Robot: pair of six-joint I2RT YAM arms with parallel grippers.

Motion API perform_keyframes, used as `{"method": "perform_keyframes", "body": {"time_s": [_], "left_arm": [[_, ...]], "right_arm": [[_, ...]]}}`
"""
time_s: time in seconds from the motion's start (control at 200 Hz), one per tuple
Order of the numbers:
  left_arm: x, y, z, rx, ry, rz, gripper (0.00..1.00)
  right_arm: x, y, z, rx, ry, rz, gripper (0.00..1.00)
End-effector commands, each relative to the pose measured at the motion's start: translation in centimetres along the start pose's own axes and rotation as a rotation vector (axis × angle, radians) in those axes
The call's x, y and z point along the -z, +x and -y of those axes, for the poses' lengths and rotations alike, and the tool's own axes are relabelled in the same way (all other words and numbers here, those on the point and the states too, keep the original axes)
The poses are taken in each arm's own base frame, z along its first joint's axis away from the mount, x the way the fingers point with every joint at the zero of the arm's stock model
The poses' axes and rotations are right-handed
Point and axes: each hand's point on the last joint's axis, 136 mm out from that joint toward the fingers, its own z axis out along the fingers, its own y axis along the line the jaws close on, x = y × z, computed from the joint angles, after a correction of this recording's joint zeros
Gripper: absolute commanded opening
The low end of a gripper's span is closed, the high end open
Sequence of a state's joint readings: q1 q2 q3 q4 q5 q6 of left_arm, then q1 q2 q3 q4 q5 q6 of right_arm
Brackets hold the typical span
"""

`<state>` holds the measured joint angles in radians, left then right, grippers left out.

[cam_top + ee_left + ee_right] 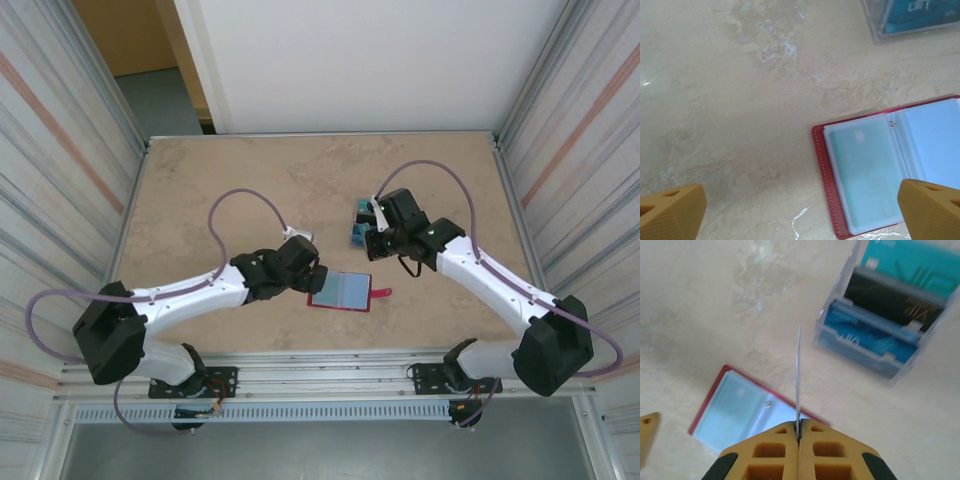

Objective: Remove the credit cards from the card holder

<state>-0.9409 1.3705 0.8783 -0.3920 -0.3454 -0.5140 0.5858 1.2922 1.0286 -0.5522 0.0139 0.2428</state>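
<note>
Clenched on an edge-on credit card point(798, 375), the right gripper point(798, 432) should hold it upright toward the clear rack point(829, 315) beyond the card holder point(708, 401), where the left gripper point(800, 212) hangs released.

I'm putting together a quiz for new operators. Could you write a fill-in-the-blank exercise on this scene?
1. The right gripper is shut on a thin ____, seen edge-on.
2. The card holder lies ____ on the table, with a teal card in its pocket.
3. The left gripper, jaws wide apart, holds ____.
4. The cards in the clear stand are teal, black and ____.
Missing words: card; open; nothing; blue.
</note>
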Motion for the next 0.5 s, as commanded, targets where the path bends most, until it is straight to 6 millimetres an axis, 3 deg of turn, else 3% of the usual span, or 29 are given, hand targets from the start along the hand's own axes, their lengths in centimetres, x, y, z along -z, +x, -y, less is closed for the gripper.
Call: {"method": "perform_keyframes", "body": {"time_s": [0.0,0.18,0.336,0.496], "left_arm": [[0.9,-0.6,-1.4,0.068,-0.021,0.052,0.99],[1.5,-1.0,-2.1,0.104,-0.006,0.096,0.99],[1.9,-1.6,-2.1,0.117,0.018,0.122,0.99],[2.4,-2.2,-2.1,0.12,0.032,0.16,0.99]], "right_arm": [[0.2,-2.9,2.3,0.132,0.114,0.064,0.0],[-1.2,-5.9,4.3,0.22,0.182,0.088,0.0],[-3.0,-8.3,3.9,0.398,0.184,0.145,0.0],[-3.5,-10.7,3.2,0.5,0.128,0.198,0.0]]}}
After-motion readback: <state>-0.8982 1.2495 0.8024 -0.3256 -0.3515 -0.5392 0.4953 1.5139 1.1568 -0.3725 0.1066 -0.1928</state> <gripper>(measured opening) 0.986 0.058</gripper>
